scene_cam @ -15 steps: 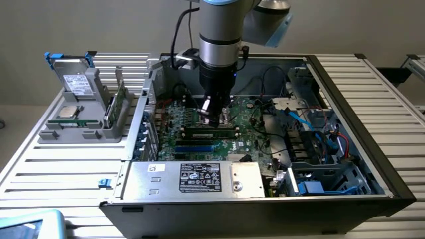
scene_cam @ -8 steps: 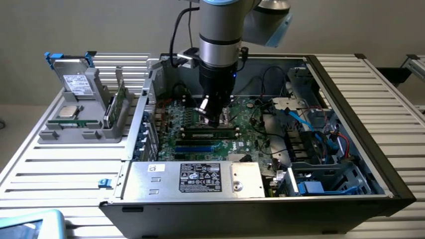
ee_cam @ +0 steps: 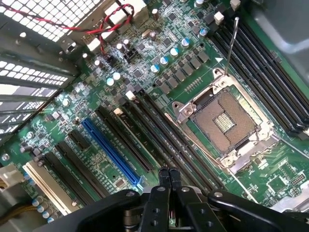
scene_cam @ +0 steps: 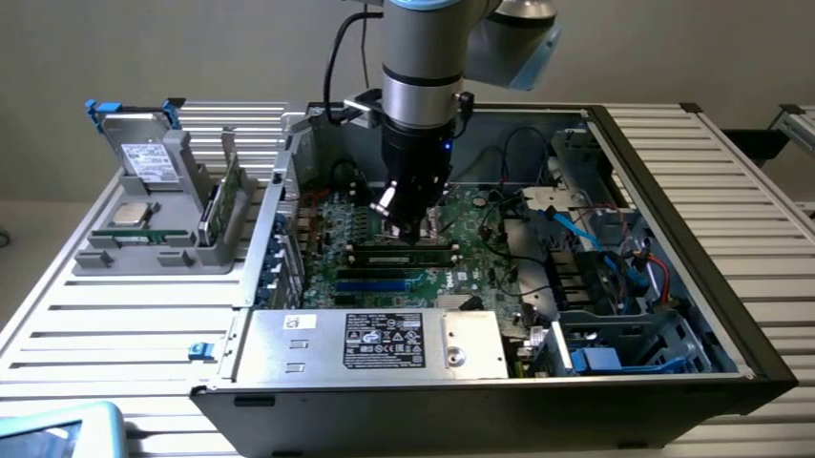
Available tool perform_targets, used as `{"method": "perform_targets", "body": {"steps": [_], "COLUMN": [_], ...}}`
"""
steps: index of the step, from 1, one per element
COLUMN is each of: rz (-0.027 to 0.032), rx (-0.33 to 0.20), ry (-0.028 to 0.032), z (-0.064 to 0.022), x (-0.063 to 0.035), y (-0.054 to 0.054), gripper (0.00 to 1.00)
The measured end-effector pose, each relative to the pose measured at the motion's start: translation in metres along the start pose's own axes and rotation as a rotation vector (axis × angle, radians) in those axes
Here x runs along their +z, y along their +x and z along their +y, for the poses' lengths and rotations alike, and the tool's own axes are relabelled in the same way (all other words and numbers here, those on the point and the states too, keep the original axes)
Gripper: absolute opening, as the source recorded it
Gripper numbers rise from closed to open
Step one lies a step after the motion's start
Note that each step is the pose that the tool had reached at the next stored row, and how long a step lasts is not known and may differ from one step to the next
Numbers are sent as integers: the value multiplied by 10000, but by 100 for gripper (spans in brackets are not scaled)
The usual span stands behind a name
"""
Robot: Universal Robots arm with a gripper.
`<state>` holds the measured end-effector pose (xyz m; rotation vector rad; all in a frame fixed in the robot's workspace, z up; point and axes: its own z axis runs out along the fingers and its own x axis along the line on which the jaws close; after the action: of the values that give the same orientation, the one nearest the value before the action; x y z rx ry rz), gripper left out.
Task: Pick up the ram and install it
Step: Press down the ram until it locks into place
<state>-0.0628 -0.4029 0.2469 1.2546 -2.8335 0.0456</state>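
My gripper (scene_cam: 405, 227) hangs shut inside the open computer case, low over the motherboard (scene_cam: 369, 279). In the wrist view its fingertips (ee_cam: 169, 175) are pressed together with nothing between them. They sit just above the long black slots (ee_cam: 188, 150) beside the empty processor socket (ee_cam: 226, 121). A slim green ram stick (scene_cam: 225, 202) stands on edge in the grey holder (scene_cam: 140, 258), well away at the exterior view's left. Another stick sits in a slot (scene_cam: 405, 252) near the fingertips.
A square silver processor chip (scene_cam: 132, 214) lies in the holder. The silver power supply (scene_cam: 369, 343) fills the case's near side. Blue and red cables (scene_cam: 612, 258) crowd the drive bay at the exterior view's right. A blue slot (ee_cam: 111, 150) and red-black wires (ee_cam: 104, 21) lie near the slots.
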Motion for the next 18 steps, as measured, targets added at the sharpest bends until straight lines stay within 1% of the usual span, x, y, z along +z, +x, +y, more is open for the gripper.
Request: {"method": "perform_targets", "body": {"steps": [13,18], "rz": [19,19], "rx": [2018,2624], "ry": [-102,-114], "z": [0,0], "x": [0,0], "y": [0,0], "gripper": [11,11]}}
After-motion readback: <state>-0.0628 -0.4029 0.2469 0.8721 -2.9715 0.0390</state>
